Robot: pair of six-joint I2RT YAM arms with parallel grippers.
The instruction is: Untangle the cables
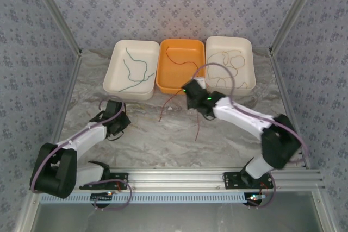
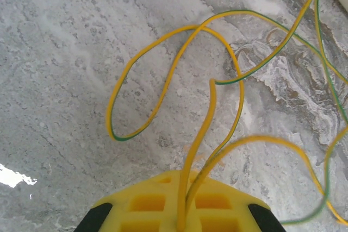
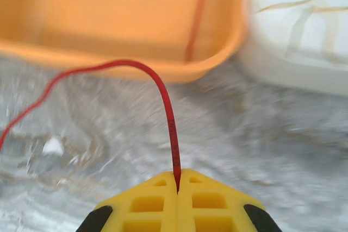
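Note:
A yellow-and-green cable [image 2: 211,101] lies in loose loops on the marble table, and my left gripper [image 2: 187,176] is shut on two of its strands. My left gripper [image 1: 117,113] sits low at the table's left. A red cable [image 3: 163,96] arches up from my right gripper [image 3: 178,180], which is shut on it just in front of the orange tray [image 3: 109,20]. From above, my right gripper [image 1: 190,92] is at that tray's front right corner, and red cable strands [image 1: 199,120] trail over the table. More red cable [image 1: 179,58] lies in the orange tray [image 1: 174,91].
A white tray [image 1: 111,88] at the back left holds a green cable [image 1: 133,69]. Another white tray [image 1: 253,82] at the back right holds a tan cable [image 1: 228,63], seen also as a tan cable [image 3: 304,14] in the right wrist view. Patterned walls close in the table's sides.

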